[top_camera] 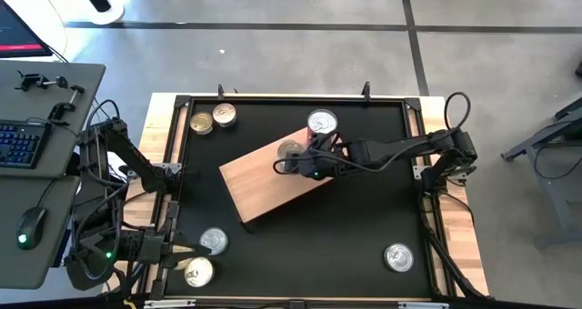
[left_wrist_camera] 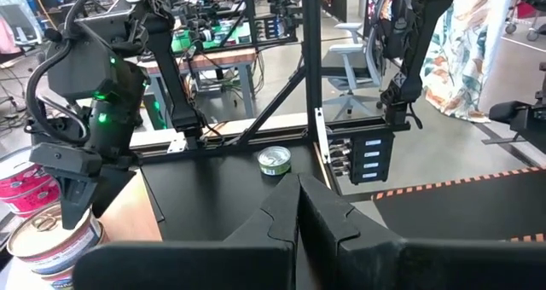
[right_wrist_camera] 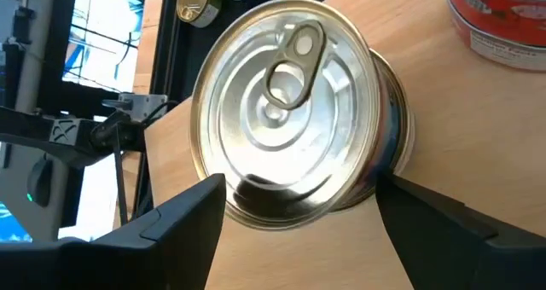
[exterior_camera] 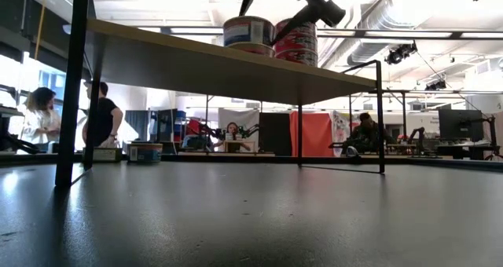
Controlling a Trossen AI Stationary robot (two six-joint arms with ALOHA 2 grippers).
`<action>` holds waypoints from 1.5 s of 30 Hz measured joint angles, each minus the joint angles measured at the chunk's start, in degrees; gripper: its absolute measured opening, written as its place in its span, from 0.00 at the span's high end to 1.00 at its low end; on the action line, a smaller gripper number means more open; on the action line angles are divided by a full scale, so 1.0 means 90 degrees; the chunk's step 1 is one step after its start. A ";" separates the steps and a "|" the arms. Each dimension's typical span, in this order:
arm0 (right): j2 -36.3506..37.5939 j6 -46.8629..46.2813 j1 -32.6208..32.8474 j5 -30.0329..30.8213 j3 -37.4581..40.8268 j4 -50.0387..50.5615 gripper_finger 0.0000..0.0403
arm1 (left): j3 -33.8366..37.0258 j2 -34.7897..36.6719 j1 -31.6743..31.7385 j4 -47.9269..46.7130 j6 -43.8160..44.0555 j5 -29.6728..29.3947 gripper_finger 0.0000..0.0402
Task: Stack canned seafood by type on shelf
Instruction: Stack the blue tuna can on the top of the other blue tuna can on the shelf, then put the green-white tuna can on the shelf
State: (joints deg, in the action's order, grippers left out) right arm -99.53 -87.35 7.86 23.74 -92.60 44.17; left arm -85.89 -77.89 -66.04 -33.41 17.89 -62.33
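Note:
The shelf (top_camera: 264, 186) is a light-brown board on black legs (exterior_camera: 220, 63) in the table's middle. Two stacks of canned seafood stand on its far end. One is blue-sided (exterior_camera: 247, 33) with a silver pull-tab top (right_wrist_camera: 286, 111). The other is red-labelled (exterior_camera: 297, 43) (right_wrist_camera: 499, 21). My right gripper (top_camera: 300, 164) (right_wrist_camera: 299, 205) is open, tilted down over the blue stack, with a fingertip on each side of the top tin's near part. My left gripper (left_wrist_camera: 299, 209) is shut and holds nothing, at the table's near left corner (top_camera: 177, 248). My right gripper has its fingertips (right_wrist_camera: 205, 200) close beside the rim of the top tin (right_wrist_camera: 247, 196) of the blue stack, slanting down from the table's right. I cannot tell whether they touch it. The tin rests level on the tin below.
Loose tins lie on the black tabletop: two at the far left (top_camera: 202, 123) (top_camera: 225, 116), two at the near left (top_camera: 214, 241) (top_camera: 198, 271) beside my left gripper, one at the near right (top_camera: 398, 256). A raised frame (top_camera: 182, 104) edges the table. People are in the room behind (exterior_camera: 98, 122).

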 joint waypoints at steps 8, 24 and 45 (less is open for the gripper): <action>0.0086 0.0410 0.0040 0.0056 0.0002 0.0058 0.27 | 0.0000 0.0000 0.0007 0.0002 0.0050 -0.0119 1.00; 0.0573 0.1890 0.1800 -0.0526 0.0113 0.1806 0.27 | 0.0000 -0.0084 0.0801 0.0002 0.1343 0.0755 1.00; 0.1563 -0.1770 0.5408 -0.1936 0.3282 0.0522 0.27 | 0.0000 -0.2100 0.2094 0.3300 0.1531 0.2356 1.00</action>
State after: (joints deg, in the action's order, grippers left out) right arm -85.45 -103.28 56.53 6.32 -63.05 48.87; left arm -85.89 -96.78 -47.20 -3.71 31.67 -41.12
